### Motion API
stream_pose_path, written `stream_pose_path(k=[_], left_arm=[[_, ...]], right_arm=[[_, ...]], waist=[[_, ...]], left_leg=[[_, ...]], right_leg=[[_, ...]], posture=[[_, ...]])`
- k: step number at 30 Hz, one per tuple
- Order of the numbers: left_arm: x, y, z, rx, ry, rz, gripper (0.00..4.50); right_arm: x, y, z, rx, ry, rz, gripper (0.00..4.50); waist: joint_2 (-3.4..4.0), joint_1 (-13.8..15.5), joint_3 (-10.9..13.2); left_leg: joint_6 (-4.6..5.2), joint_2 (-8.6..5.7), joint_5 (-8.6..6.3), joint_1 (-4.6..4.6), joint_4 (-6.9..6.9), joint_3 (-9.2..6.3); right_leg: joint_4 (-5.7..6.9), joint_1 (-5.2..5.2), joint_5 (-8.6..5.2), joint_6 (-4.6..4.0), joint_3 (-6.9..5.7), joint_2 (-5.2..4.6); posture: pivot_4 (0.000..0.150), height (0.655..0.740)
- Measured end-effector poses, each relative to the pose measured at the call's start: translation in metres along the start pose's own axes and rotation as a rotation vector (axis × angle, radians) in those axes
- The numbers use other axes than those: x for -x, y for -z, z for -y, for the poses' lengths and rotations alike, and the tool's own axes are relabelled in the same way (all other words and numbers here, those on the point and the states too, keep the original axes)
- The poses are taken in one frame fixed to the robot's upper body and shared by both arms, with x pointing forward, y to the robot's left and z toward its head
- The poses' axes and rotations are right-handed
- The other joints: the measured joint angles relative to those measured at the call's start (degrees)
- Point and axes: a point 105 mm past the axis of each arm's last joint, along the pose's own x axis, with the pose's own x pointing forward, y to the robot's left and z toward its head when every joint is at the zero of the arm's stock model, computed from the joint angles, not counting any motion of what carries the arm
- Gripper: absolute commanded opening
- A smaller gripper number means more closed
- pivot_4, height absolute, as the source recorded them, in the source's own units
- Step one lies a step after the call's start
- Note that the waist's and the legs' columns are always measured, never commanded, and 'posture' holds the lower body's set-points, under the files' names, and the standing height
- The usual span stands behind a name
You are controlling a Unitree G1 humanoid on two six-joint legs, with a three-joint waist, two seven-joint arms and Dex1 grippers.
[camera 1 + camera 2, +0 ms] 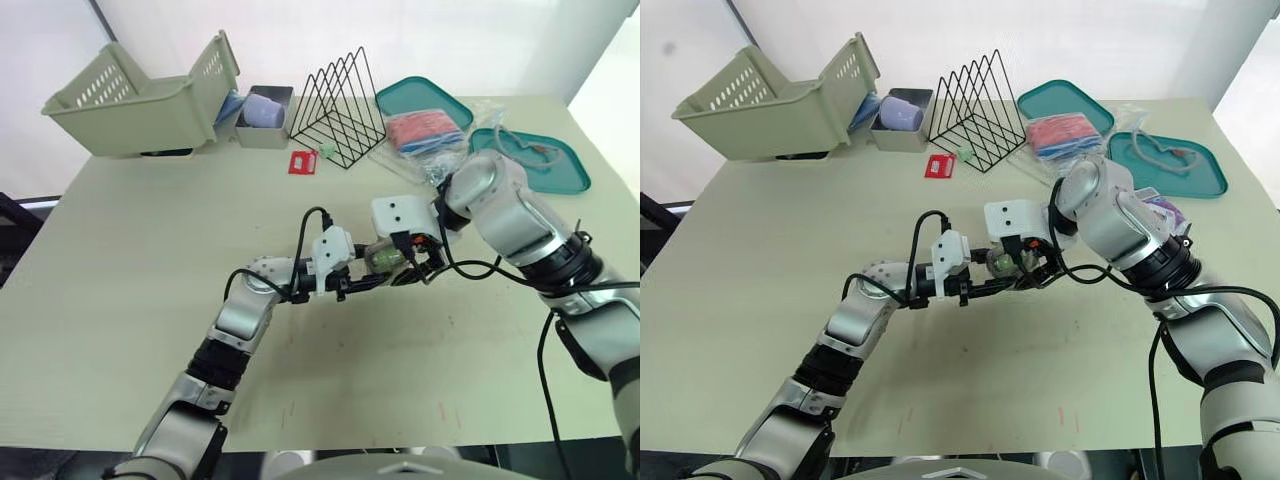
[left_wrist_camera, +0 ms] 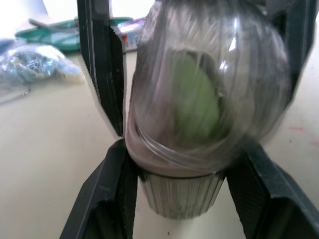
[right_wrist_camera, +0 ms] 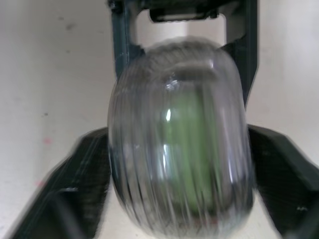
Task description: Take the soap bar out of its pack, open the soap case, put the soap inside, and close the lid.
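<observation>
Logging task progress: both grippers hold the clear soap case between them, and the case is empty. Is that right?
Not quite. The soap case is not empty: a green soap bar sits inside it, as the right wrist view shows. Only the left gripper holds it, and the right gripper is opening.

Silver-grey shells run all along the left arm (image 1: pixel 245 310) and the bulkier right arm (image 1: pixel 510 215), with black bands ringing the joints. There's a white boxy housing on each wrist: the left housing (image 1: pixel 332 252), and the right housing (image 1: pixel 400 215) with two dark dots. Black cables (image 1: pixel 303 235) loop off both wrists. Left gripper (image 1: pixel 378 278) and right gripper (image 1: pixel 408 262) have slim matte-black fingers.
</observation>
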Motion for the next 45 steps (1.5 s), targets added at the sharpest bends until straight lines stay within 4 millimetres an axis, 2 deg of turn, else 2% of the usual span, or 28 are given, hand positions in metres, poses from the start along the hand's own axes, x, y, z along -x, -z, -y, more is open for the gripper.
stream_pose_path(k=[11,20,28,32,36,38,39,41,44,45], left_arm=[[-0.001,-0.002,0.002,-0.006,0.011,0.004,2.00],[-0.001,-0.002,0.002,-0.006,0.013,0.004,2.00],[0.000,-0.002,0.002,-0.003,0.015,0.004,2.00],[0.001,-0.002,0.002,-0.006,0.015,0.003,2.00],[0.002,-0.002,0.001,-0.010,0.013,-0.001,2.00],[0.002,-0.002,0.001,-0.010,0.013,-0.001,2.00],[0.002,-0.002,0.001,-0.011,0.013,-0.001,2.00],[0.002,-0.002,0.001,-0.011,0.013,-0.001,2.00],[0.002,-0.002,0.001,-0.011,0.014,-0.001,2.00],[0.002,-0.002,0.001,-0.011,0.015,-0.001,2.00]], right_arm=[[0.003,0.003,-0.001,-0.013,0.003,0.020,4.44],[0.014,0.014,0.001,-0.036,0.038,0.023,4.44],[0.036,0.022,0.009,-0.060,0.096,0.057,4.44],[0.055,0.031,0.004,-0.066,0.096,0.069,4.44],[0.066,0.037,-0.002,-0.061,0.087,0.097,4.44],[0.069,0.036,-0.002,-0.066,0.089,0.149,3.88],[0.069,0.035,-0.002,-0.067,0.091,0.157,3.88],[0.076,0.029,0.001,-0.060,0.113,0.229,3.05],[0.084,0.022,0.005,-0.066,0.140,0.329,1.49],[0.085,0.021,0.005,-0.068,0.141,0.347,1.13]], waist=[[0.15,0.2,0.1],[0.15,0.2,0.1],[0.15,0.2,0.1],[0.17,0.4,0.2],[0.17,0.2,0.2],[0.17,0.2,0.2],[0.17,0.2,0.2],[0.18,0.2,0.2],[0.17,0.2,0.2],[0.18,0.2,0.2]], left_leg=[[0.00,-0.03,0.01,-0.86,0.17,-0.11],[0.00,-0.03,0.01,-0.87,0.17,-0.15],[0.00,-0.03,0.01,-0.87,0.16,-0.15],[0.00,-0.04,0.00,-0.89,0.16,-0.15],[0.00,-0.03,0.01,-0.87,0.16,-0.15],[0.00,-0.03,0.00,-0.88,0.16,-0.15],[0.00,-0.03,0.01,-0.88,0.16,-0.15],[0.00,-0.03,0.01,-0.88,0.16,-0.15],[0.00,-0.03,0.01,-0.88,0.16,-0.16],[0.00,-0.03,0.01,-0.88,0.16,-0.15]], right_leg=[[0.04,-0.73,0.01,0.01,-0.12,-0.04],[0.03,-0.73,0.01,0.01,-0.15,-0.04],[0.02,-0.73,0.01,0.01,-0.15,-0.04],[0.00,-0.73,0.01,0.01,-0.16,-0.05],[0.03,-0.73,0.01,0.01,-0.16,-0.05],[0.02,-0.73,0.01,0.01,-0.16,-0.04],[0.02,-0.73,0.01,0.01,-0.15,-0.04],[0.02,-0.73,0.01,0.01,-0.15,-0.04],[0.02,-0.72,0.01,0.01,-0.15,-0.05],[0.02,-0.72,0.01,0.01,-0.15,-0.05]], posture=[[0.150,0.7400],[0.150,0.7400],[0.150,0.7400],[0.150,0.7400],[0.150,0.7400],[0.150,0.7400],[0.150,0.7400],[0.150,0.7400],[0.150,0.7400],[0.150,0.7400]])
